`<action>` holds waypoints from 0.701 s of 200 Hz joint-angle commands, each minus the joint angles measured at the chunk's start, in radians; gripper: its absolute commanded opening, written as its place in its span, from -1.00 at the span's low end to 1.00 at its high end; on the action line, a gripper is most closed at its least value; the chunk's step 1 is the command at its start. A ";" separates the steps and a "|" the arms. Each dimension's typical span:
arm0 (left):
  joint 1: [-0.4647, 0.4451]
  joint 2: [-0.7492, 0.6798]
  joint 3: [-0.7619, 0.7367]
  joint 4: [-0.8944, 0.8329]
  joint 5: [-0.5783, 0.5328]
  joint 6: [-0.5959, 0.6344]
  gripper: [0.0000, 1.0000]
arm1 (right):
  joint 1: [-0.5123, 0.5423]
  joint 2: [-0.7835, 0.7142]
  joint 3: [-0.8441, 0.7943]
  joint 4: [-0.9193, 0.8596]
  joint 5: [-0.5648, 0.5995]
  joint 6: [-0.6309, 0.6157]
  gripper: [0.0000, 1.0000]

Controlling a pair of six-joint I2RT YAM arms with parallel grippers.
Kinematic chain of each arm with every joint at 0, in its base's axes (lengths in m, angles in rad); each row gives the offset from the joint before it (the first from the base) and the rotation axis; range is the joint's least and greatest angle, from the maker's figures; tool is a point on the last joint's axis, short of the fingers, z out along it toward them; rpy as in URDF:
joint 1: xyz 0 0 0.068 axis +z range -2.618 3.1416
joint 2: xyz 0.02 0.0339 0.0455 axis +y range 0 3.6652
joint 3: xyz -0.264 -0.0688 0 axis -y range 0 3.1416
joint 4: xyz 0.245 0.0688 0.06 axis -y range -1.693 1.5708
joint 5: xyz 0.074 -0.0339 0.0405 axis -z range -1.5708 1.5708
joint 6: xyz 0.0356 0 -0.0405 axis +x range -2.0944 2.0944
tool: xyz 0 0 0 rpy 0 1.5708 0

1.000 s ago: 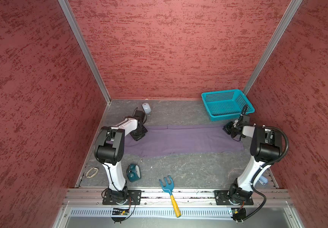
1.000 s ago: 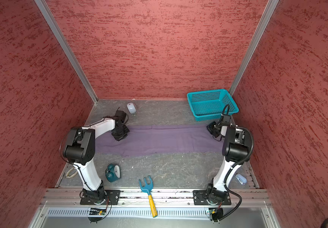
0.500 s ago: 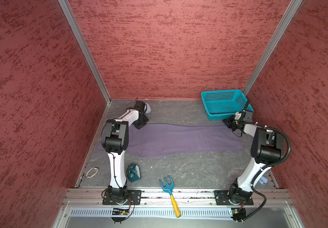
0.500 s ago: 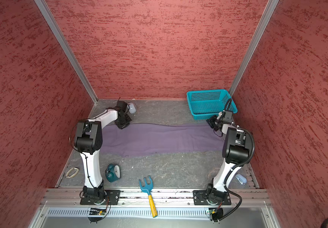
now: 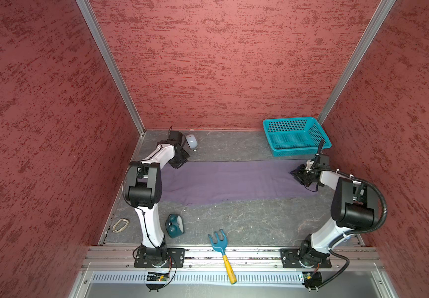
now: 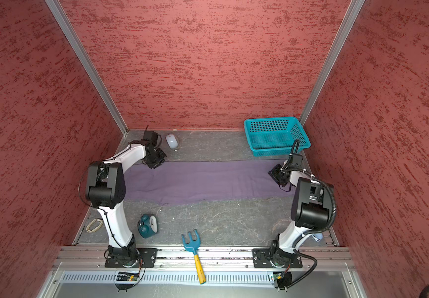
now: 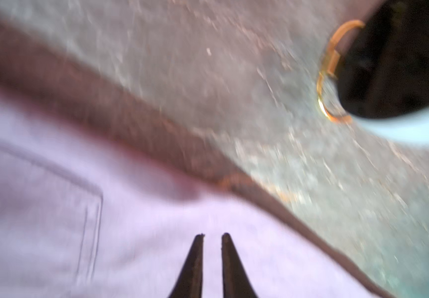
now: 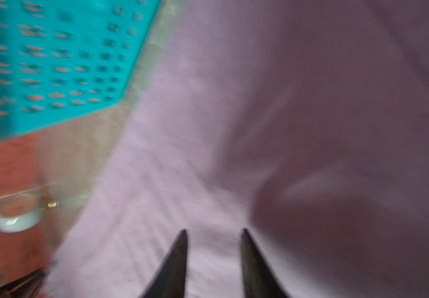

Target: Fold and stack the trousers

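**Two claws hang open over flattened trousers, with the fold yet to come**

In both top views the trousers lie flat on the table as one long strip. One end is just in front of the basket and the rest runs well away from it. The right claw is low over the end nearest the basket. The left claw is over the end farthest from the basket, close to a mouse. No fold across the length shows, so the job appears to be at an early stage.

The blurred left wrist view shows the left claw with its fingers a narrow slit apart and nothing pinched, above cloth bearing a stitched pocket.

The right wrist view, also blurred, shows the right claw plainly open and empty over the trousers, with the basket near.

Several things could go wrong from here. A claw that closes on the top layer alone would let the cloth part when lifted. Ends raised unevenly would make a skewed fold. Beside the basket, a lifted end could catch its wall and drag it. At the far end, the arm could knock the mouse.
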 commanded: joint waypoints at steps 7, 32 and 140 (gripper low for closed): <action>-0.111 -0.099 -0.033 0.035 0.024 0.026 -0.55 | -0.029 -0.103 0.013 -0.228 0.216 -0.008 0.05; -0.247 -0.119 -0.034 0.087 0.055 0.062 -0.50 | -0.057 -0.178 -0.005 -0.301 0.267 -0.011 0.20; -0.639 0.156 0.315 0.127 0.259 0.237 -0.53 | -0.087 -0.098 0.039 -0.368 0.279 -0.054 0.04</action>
